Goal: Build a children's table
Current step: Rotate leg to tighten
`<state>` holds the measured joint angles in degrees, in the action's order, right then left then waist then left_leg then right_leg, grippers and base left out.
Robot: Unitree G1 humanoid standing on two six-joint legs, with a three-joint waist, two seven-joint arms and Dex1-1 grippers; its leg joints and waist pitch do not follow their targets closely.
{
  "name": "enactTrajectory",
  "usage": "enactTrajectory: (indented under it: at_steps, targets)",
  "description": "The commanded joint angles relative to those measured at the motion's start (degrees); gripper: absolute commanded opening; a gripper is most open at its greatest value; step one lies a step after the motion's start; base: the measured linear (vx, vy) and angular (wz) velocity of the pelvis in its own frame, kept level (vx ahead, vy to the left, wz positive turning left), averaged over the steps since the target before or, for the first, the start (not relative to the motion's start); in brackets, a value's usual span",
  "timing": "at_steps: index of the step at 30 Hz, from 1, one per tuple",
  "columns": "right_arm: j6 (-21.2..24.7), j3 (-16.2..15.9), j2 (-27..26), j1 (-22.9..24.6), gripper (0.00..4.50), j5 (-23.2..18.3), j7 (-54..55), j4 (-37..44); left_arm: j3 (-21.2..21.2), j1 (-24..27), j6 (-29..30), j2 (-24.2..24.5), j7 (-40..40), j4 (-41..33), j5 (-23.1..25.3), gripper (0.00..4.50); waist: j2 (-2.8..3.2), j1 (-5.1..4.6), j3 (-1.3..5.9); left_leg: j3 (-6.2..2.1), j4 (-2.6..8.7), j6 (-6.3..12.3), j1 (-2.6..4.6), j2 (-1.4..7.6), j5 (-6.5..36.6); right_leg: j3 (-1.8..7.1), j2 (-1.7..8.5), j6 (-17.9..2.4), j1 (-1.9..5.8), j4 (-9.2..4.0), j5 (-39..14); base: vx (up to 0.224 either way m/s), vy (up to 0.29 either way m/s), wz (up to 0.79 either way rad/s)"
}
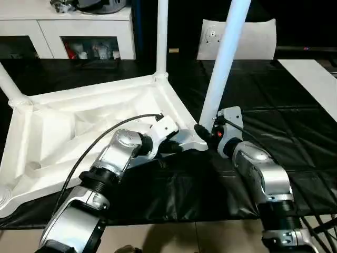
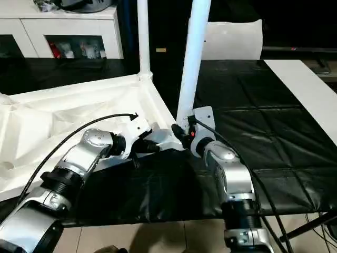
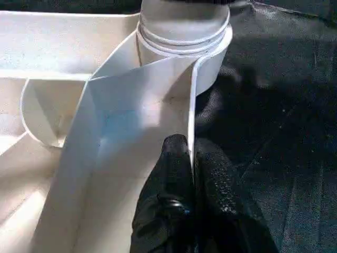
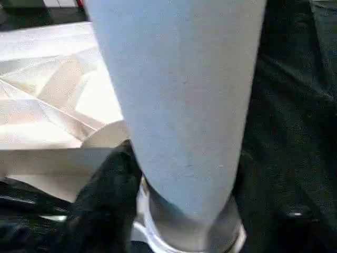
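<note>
Left pincer (image 3: pixel 192 158) clamps the tabletop (image 1: pixel 79 126) rim near the corner; right pincer (image 1: pixel 206 132), whose spread I cannot tell, should twist the leg (image 1: pixel 224 63) squarely into its socket.

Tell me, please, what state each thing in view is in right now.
Tabletop: upside down, ribbed underside up.
Near leg: standing in its corner socket, leaning.
Far leg: upright in its socket.
Left claw: shut on the tabletop's rim.
Right claw: around the near leg's base.
</note>
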<state>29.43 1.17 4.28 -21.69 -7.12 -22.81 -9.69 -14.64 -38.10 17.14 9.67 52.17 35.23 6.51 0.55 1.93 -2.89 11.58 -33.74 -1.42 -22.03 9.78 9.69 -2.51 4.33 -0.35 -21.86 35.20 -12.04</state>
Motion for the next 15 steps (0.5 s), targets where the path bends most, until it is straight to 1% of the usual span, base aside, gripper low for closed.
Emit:
enactTrajectory:
  at_steps: [1, 2, 3, 4, 5, 6, 7, 8, 9, 10, 12, 14, 15]
  targets:
    - [0.8, -6.8, -2.8, 2.4, 3.02, -4.1, -6.9, 1.2, 0.1, -0.3, -2.1, -1.5, -2.3, -2.3, -1.5, 0.0, 0.18, 0.36, 3.38, -2.12, 4.42, -0.31, 1.45, 3.56, 14.8, 2.6, 4.36, -12.2, 1.56, -4.78, -8.6, 0.0, 0.0, 0.0]
    - [0.2, -6.8, -2.0, 3.1, 3.02, -4.0, -7.6, 2.0, 0.2, -0.1, -2.6, -0.9, -1.6, -2.6, -1.6, 0.0, 0.14, 0.33, 3.42, -2.11, 4.4, -0.19, 1.39, 3.52, 14.6, 2.58, 4.36, -12.2, 1.67, -4.72, -8.5, 0.0, 0.0, 0.0]
    - [-1.0, -6.1, -1.0, 4.0, 3.09, -3.8, -8.5, 2.7, 0.2, 0.3, -4.3, 0.0, -0.1, -2.9, -1.7, 0.0, 0.11, 0.49, 3.48, -2.1, 4.34, 0.18, 1.43, 3.54, 14.2, 2.61, 4.44, -12.2, 1.78, -4.78, -8.2, 0.0, 0.0, 0.0]
    - [-2.7, -5.7, 0.3, 4.6, 3.15, -4.0, -10.3, 3.2, 0.1, 0.7, -5.4, 1.0, 1.6, -3.2, -2.0, 0.0, 0.09, 0.59, 3.58, -2.1, 4.28, 0.69, 1.25, 3.57, 13.2, 2.62, 4.55, -12.2, 1.95, -4.69, -6.9, 0.0, 0.0, 0.0]
    - [-3.0, -5.6, 0.6, 4.6, 3.31, -4.0, -10.6, 3.3, 0.1, 0.7, -5.6, 1.2, 1.9, -3.3, -2.0, 0.0, 0.07, 0.65, 3.58, -1.99, 4.21, 1.1, 1.33, 3.6, 12.6, 2.63, 4.48, -12.5, 1.92, -4.56, -5.6, 0.0, 0.0, 0.0]
    - [-3.4, -5.5, 1.3, 4.8, 3.31, -4.1, -11.2, 3.3, 0.0, 0.9, -5.8, 1.6, 2.5, -3.5, -2.1, 0.0, -0.08, 0.59, 3.53, -1.97, 4.2, 1.36, 1.23, 3.55, 12.3, 2.59, 4.45, -12.7, 1.97, -4.53, -5.3, 0.0, 0.0, 0.0]
    - [-4.2, -5.3, 2.2, 4.8, 3.54, -3.8, -11.7, 3.1, -0.2, 1.0, -7.0, 2.1, 3.6, -3.5, -2.4, 0.0, -0.04, 0.64, 3.57, -1.96, 4.15, 1.62, 1.18, 3.48, 11.6, 2.51, 4.45, -13.0, 2.11, -4.44, -5.1, 0.0, 0.0, 0.0]
    - [-5.7, -5.1, 3.7, 4.9, 3.57, -3.7, -13.3, 2.9, -0.3, 1.2, -7.6, 3.0, 5.5, -3.6, -2.8, 0.0, -0.01, 0.64, 3.52, -1.95, 4.15, 1.77, 1.18, 3.48, 11.6, 2.52, 4.46, -13.0, 2.04, -4.51, -5.3, 0.0, 0.0, 0.0]
    - [-7.5, -4.8, 5.3, 4.8, 3.57, -3.6, -15.1, 2.5, -0.6, 1.5, -9.9, 3.9, 8.2, -3.7, -3.4, 0.0, -0.16, 0.64, 3.51, -1.92, 4.09, 1.97, 1.09, 3.46, 11.5, 2.5, 4.47, -13.0, 2.16, -4.54, -5.7, 0.0, 0.0, 0.0]
    - [-9.4, -4.6, 7.0, 4.7, 3.71, -3.5, -17.3, 2.0, -0.9, 1.9, -11.8, 4.8, 11.0, -3.7, -4.1, 0.0, -0.09, 0.74, 3.56, -2.0, 4.04, 2.1, 1.09, 3.55, 11.3, 2.49, 4.56, -12.9, 2.27, -4.54, -5.8, 0.0, 0.0, 0.0]
    - [-10.9, -4.6, 8.8, 4.6, 3.96, -3.8, -20.6, 1.7, -1.4, 2.1, -12.2, 5.7, 13.1, -3.7, -4.3, 0.0, -0.06, 0.64, 3.59, -1.88, 3.96, 2.51, 1.1, 3.58, 10.8, 2.49, 4.45, -13.5, 2.16, -4.3, -4.7, 0.0, 0.0, 0.0]
    - [-12.5, -4.5, 11.3, 4.4, 3.96, -4.9, -25.7, 1.4, -2.6, 2.3, -14.2, 7.2, 16.8, -3.4, -4.2, 0.0, 0.1, 0.83, 3.68, -1.85, 3.81, 3.09, 1.23, 3.64, 10.3, 2.46, 4.42, -14.2, 2.13, -4.14, -3.3, 0.0, 0.0, 0.0]
    - [-12.8, -4.4, 11.8, 4.4, 3.96, -5.3, -26.9, 1.3, -2.8, 2.3, -14.7, 7.5, 17.6, -3.4, -4.2, 0.0, 0.04, 0.9, 3.6, -1.8, 3.82, 3.53, 1.23, 3.74, 10.2, 2.45, 4.41, -14.5, 2.11, -4.09, -2.6, 0.0, 0.0, 0.0]
